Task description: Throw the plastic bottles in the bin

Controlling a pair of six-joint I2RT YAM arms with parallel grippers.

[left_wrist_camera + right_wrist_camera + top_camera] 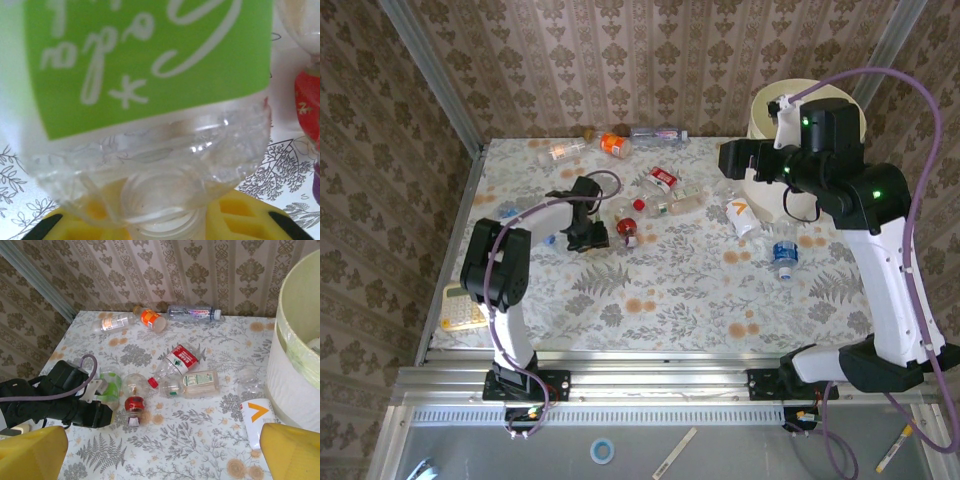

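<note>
While the right arm hangs high beside the bin (763, 118), the top view has the left fingers (588, 236) down on the surface (650, 300), right in the thick of the plastic bottles (663, 178). A red-labelled bottle (628, 232) lies just beside them. More are strewn along the back wall and toward the bin, so there's plenty left to clear. The right fingers (728, 158) are up in the air next to the bin's side.

Over to the left wrist: a green-labelled bottle (150, 75) looms right against the lens, its clear neck tucked between the two yellow pads. Have they squeezed tight, or do they just bracket it? They have squeezed tight.

Now the right wrist: its yellow pads sit at the lower corners, spread wide, with nothing between them. The bin's lined rim curves in at the right edge, and a white bottle with an orange mark (255, 415) lies at its foot. Across the surface, the green-labelled bottle sits at the tip of the left arm.

My read is that this is the pick-up of that green-labelled bottle. Next comes a lift clear of its neighbours, and soon the left fingers open again.
</note>
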